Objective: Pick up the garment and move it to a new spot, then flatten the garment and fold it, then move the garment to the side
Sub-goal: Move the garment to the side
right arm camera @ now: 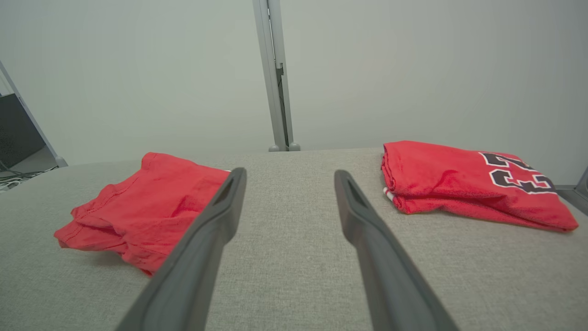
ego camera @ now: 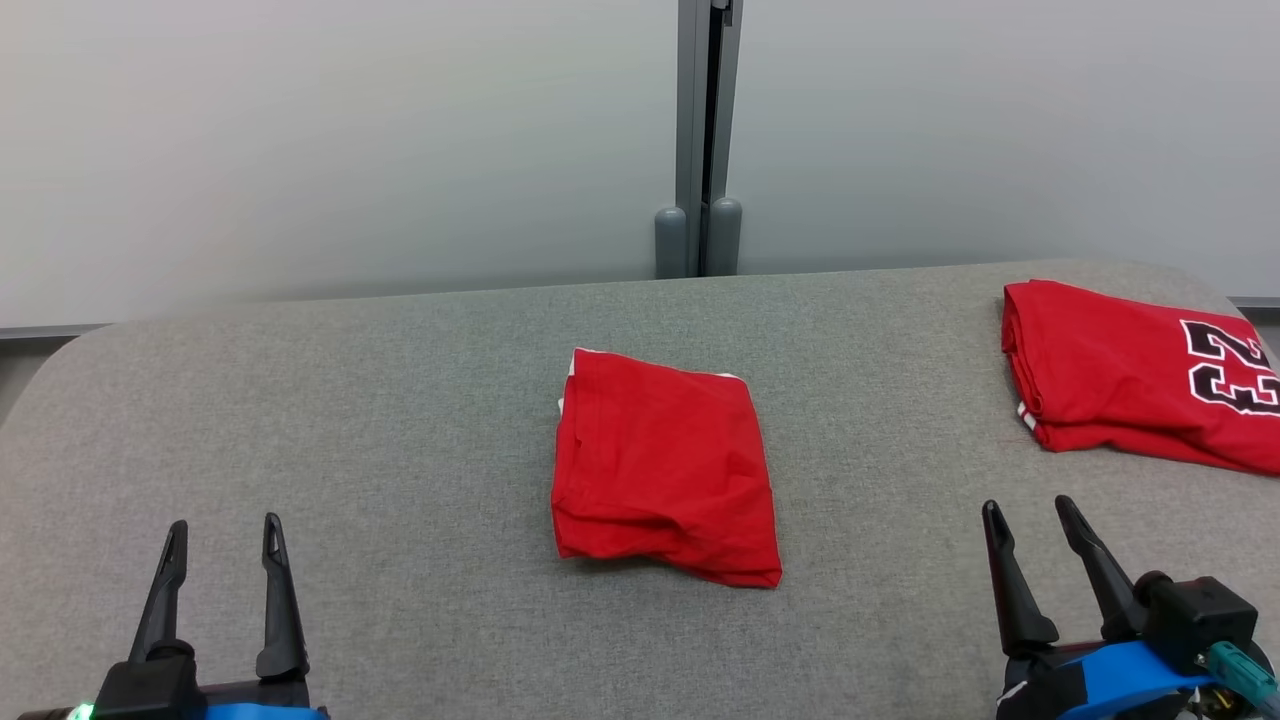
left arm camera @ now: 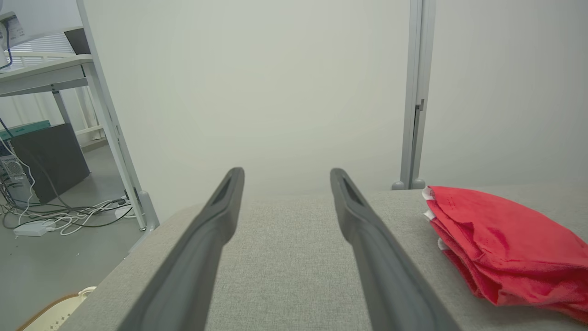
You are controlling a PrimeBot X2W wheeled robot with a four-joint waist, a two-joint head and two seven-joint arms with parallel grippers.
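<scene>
A plain red garment (ego camera: 662,465) lies folded into a rough rectangle at the middle of the grey table (ego camera: 400,400); it also shows as the garment (left arm camera: 500,243) at the right of the left wrist view and the garment (right arm camera: 147,209) at the left of the right wrist view. My left gripper (ego camera: 222,538) stands open near the front left edge, well apart from it, empty. My right gripper (ego camera: 1030,518) is open at the front right, also empty. Both pairs of fingers (left arm camera: 220,207) (right arm camera: 229,193) point toward the far wall.
A second folded red garment with black numerals (ego camera: 1140,375) lies at the table's far right corner, also seen in the right wrist view (right arm camera: 473,184). A grey partition post (ego camera: 700,140) stands behind the table. Cables and a desk (left arm camera: 46,73) lie off the left end.
</scene>
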